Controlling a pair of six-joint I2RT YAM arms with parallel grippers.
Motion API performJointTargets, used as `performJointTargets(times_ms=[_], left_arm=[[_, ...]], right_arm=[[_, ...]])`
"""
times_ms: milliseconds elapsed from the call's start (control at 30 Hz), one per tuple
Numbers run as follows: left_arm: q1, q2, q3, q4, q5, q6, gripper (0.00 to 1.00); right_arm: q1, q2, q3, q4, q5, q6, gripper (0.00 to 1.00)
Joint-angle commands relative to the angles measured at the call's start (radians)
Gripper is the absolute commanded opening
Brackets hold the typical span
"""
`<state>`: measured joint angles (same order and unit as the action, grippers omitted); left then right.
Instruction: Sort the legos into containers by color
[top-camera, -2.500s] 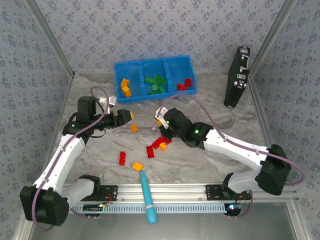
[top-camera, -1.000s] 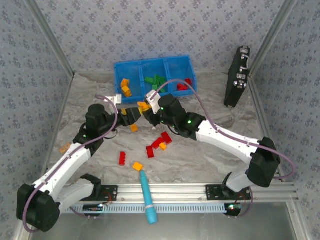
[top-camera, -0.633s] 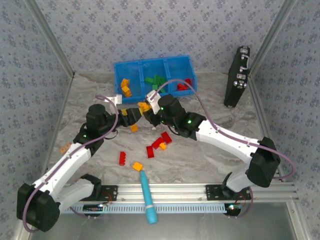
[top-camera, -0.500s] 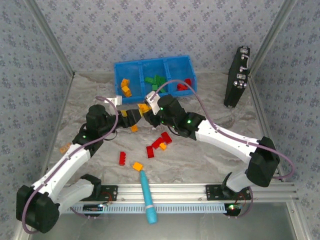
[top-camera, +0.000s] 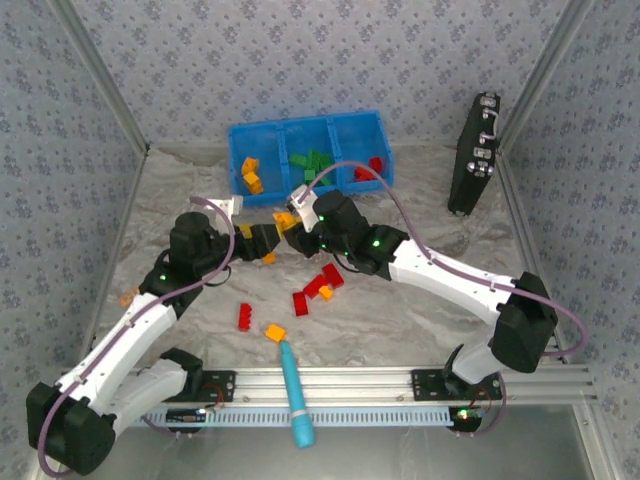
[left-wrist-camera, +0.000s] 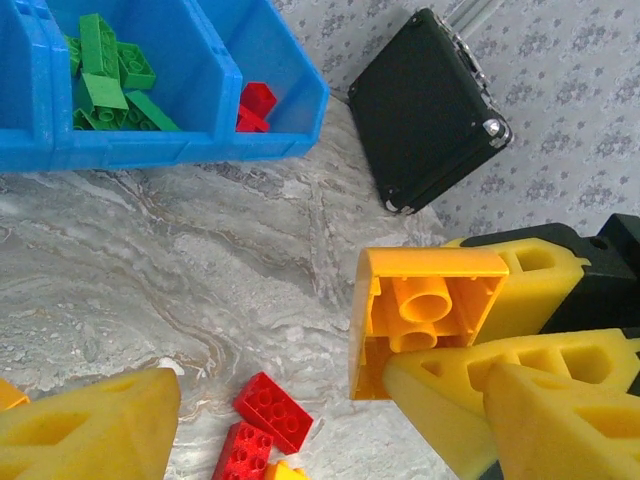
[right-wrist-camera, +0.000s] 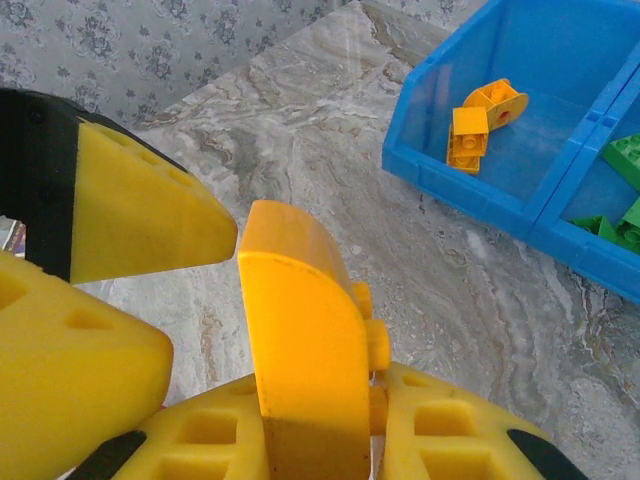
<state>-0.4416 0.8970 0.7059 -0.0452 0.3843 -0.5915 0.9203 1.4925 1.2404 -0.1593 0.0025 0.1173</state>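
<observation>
My right gripper (right-wrist-camera: 318, 392) (top-camera: 293, 214) is shut on an orange-yellow lego (right-wrist-camera: 300, 330) (left-wrist-camera: 425, 310) (top-camera: 284, 222), held above the table in front of the blue containers (top-camera: 300, 190). My left gripper (left-wrist-camera: 310, 395) (top-camera: 264, 238) is open beside it; the lego lies against one finger (left-wrist-camera: 560, 420), far from the other finger (left-wrist-camera: 90, 430). Orange legos (top-camera: 250, 176), green ones (top-camera: 312, 166) and red ones (top-camera: 370, 168) lie in separate compartments. Loose red legos (top-camera: 322, 285) (left-wrist-camera: 272, 408) and orange ones (top-camera: 268, 258) (top-camera: 274, 332) lie on the table.
An upright black case (top-camera: 475, 150) (left-wrist-camera: 430, 110) stands at the back right. A teal stick (top-camera: 295, 395) lies at the near edge by the rail. Another red lego (top-camera: 244, 316) and a small orange piece (top-camera: 128, 296) lie on the left.
Both arms came together in front of the tray, the right one carrying the orange-yellow lego up and left. In the last second the left arm shifted slightly; the right grip is unchanged.
</observation>
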Motion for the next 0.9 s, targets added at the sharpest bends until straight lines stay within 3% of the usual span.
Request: performJointTargets(times_ms=[0, 67, 167, 267, 633, 867], left_arm=[[-0.013, -0.018, 0.056, -0.068, 0.020, 0.050, 0.77], [-0.013, -0.023, 0.058, -0.092, 0.011, 0.059, 0.73], [-0.012, -0.033, 0.057, -0.109, -0.006, 0.065, 0.57], [-0.011, -0.042, 0.055, -0.110, -0.012, 0.067, 0.57], [-0.011, -0.056, 0.016, 0.086, 0.114, 0.012, 0.91], [-0.013, -0.024, 0.027, 0.085, 0.112, 0.021, 0.92]], right_arm=[[-0.008, 0.000, 0.042, -0.017, -0.003, 0.024, 0.24], [-0.008, -0.003, 0.043, -0.021, 0.000, 0.025, 0.24], [-0.009, -0.003, 0.043, -0.023, 0.003, 0.024, 0.24], [-0.008, -0.003, 0.043, -0.025, 0.004, 0.026, 0.25], [0.004, 0.009, 0.053, -0.034, -0.012, 0.024, 0.26], [0.017, 0.008, 0.060, -0.034, -0.013, 0.021, 0.26]])
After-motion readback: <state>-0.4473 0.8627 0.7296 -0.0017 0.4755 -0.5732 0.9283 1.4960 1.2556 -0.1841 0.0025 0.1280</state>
